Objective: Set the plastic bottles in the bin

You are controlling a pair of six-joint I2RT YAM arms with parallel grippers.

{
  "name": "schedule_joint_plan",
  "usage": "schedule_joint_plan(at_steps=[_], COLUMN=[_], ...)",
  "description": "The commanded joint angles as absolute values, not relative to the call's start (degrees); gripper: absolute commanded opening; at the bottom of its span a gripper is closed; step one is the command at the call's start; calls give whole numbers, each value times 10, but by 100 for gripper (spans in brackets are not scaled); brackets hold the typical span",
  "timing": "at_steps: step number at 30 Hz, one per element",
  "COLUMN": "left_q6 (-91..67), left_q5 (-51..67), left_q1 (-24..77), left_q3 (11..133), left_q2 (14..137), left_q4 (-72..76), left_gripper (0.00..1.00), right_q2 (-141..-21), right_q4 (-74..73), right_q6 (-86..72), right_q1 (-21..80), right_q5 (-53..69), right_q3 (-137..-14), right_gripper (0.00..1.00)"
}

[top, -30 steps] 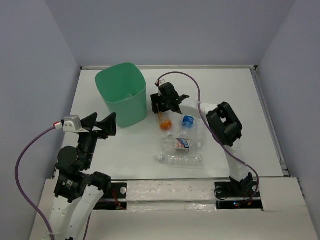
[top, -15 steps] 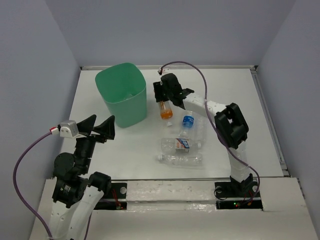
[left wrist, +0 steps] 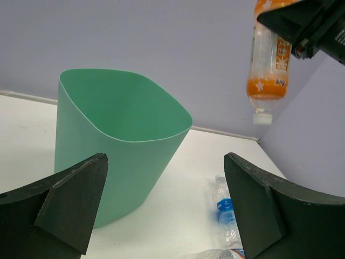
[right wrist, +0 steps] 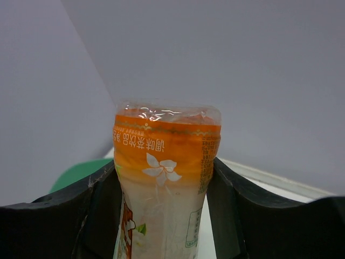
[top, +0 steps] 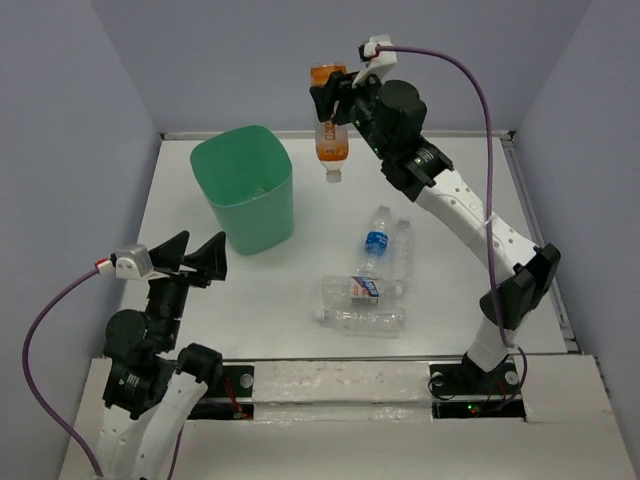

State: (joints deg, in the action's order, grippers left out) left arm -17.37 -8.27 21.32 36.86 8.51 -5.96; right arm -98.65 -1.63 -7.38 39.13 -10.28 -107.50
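Starting nearest the bases, the left gripper [top: 195,256] hovers with its jaws spread wide and nothing between them, facing the bin [top: 255,215], which stands upright on the table [top: 470,190] at back-left. Mid-table the plastic bottles lie in a loose cluster: a clear bottle [top: 362,319] closest, a white-and-blue-labelled bottle [top: 358,289] just behind it, then a blue-labelled bottle [top: 377,241] right beside a second clear bottle [top: 402,250]. Way at the back, the right gripper [top: 332,98] is up in the air pinching the orange bottle [top: 332,148] by its base, white cap pointing down, off to the right of the bin's rim.
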Motion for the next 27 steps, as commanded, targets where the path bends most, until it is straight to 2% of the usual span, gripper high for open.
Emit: schedule_joint_plan(at_steps=[1, 3, 6, 10, 13, 19, 22, 23, 25, 27], left_q6=[-177, -175, -174, -174, -174, -174, -174, -173, -172, -172], left_q5=[-88, -86, -87, -91, -93, -93, -94, -93, -90, -89], left_q1=[215, 214, 215, 215, 215, 214, 214, 215, 215, 214], left_q3=[374, 374, 374, 376, 376, 376, 376, 376, 376, 376], left_q2=[79, 83, 83, 82, 82, 79, 80, 80, 81, 82], left_q4=[-47, -47, -48, -51, -50, -51, -51, -50, -49, -49], left_gripper=[99, 99, 99, 99, 99, 99, 99, 99, 99, 99], right_q2=[-1080, -1133, -1172, -1195, -1231, -1298, -1299, -1299, -1292, -1287], right_q4=[29, 37, 78, 163, 208, 183, 187, 187, 176, 158], right_q6=[-76, -83, -95, -123, -104, -77, -77, -75, -59, -51], right_q1=[407, 415, 426, 426, 439, 458, 464, 464, 469, 469], right_q5=[-59, -53, -50, -33, 24, 35, 41, 47, 67, 69], right_q3=[-1194, -1275, -1326, -1319, -1326, -1353, -1323, -1318, -1310, -1317], right_gripper=[40, 40, 40, 39, 39, 42, 53, 72, 89, 100])
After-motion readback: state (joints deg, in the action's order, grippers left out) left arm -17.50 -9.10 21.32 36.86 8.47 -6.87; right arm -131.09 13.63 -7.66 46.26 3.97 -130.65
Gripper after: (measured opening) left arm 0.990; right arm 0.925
